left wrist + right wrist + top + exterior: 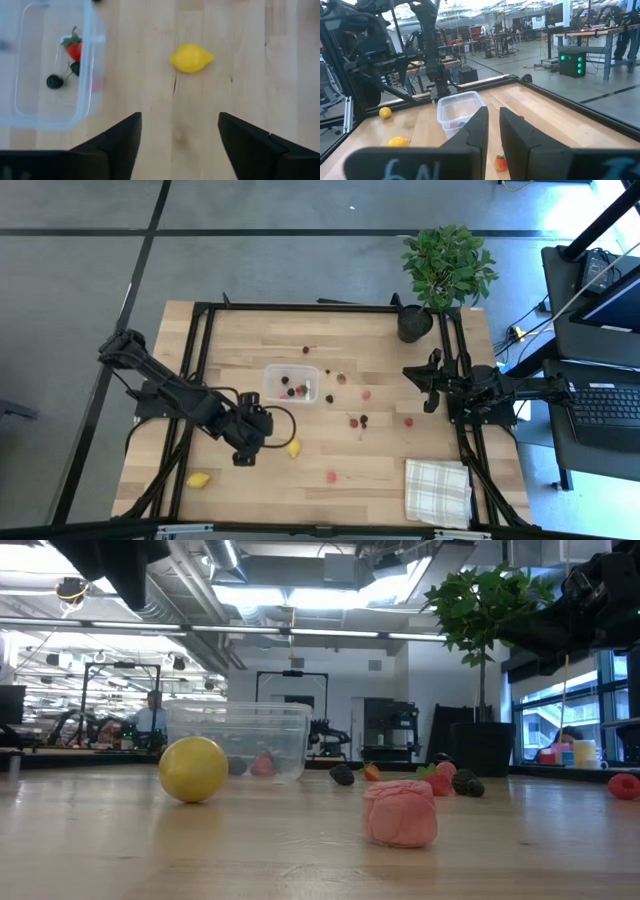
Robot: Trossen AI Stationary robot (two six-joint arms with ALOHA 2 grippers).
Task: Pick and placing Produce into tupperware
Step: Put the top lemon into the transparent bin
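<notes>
Tupperware (291, 383) sits near the middle of the wooden tabletop (240, 340), a clear tub with a few pieces of produce already inside: a red strawberry (74, 48) and a couple of dark berries (54, 81). More red and dark pieces lie scattered on the wood to the right of it. One yellow lemon (294, 448) rests on the bare wood just in front of the tub, and a second lemon (198, 479) lies well apart near the front left corner.

From where I stand, the left gripper (247, 455) hangs over the tabletop beside the nearer lemon, jaws spread and holding nothing; the lemon lies ahead of them, not touched. The right gripper (431, 389) waits at the right side of the tabletop, its jaws pressed together and empty. A potted plant (445, 265) stands at the far right corner, and a checked cloth (437, 491) lies at the front right.
</notes>
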